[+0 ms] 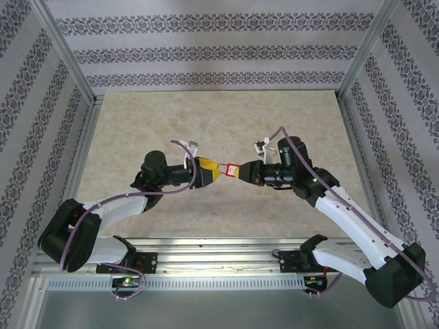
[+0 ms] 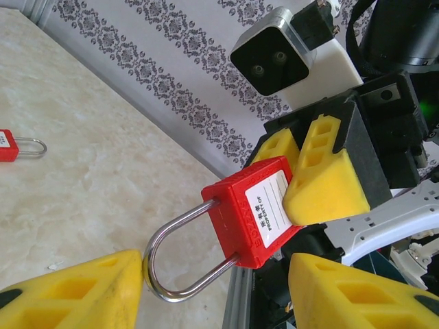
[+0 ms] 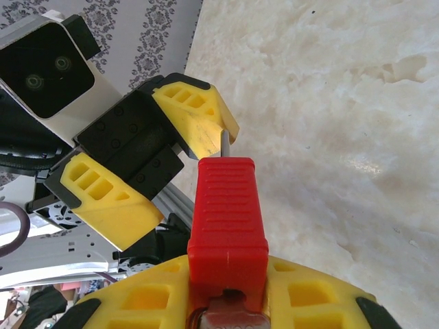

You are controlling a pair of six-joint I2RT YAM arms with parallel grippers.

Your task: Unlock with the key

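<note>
Right hand (image 3: pixel 228 271) gripping padlock (image 2: pixel 254 212), left hand (image 2: pixel 219 284) opposite, parted round shackle (image 2: pixel 156 241)

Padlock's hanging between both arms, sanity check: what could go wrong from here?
1. The left tool straddles the shackle with one finger touching; closing could twist the padlock in the right tool.
2. The right tool grips the padlock's bottom end, which may leave no room there for unlocking.

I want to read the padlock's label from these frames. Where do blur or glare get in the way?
Left wrist view: padlock sharp, label in focus, bright glints on the shackle, left gripper's fingers soft. Right wrist view: label face turned away, glare patches on the table. Top view: even light, padlock too small to read.
</note>
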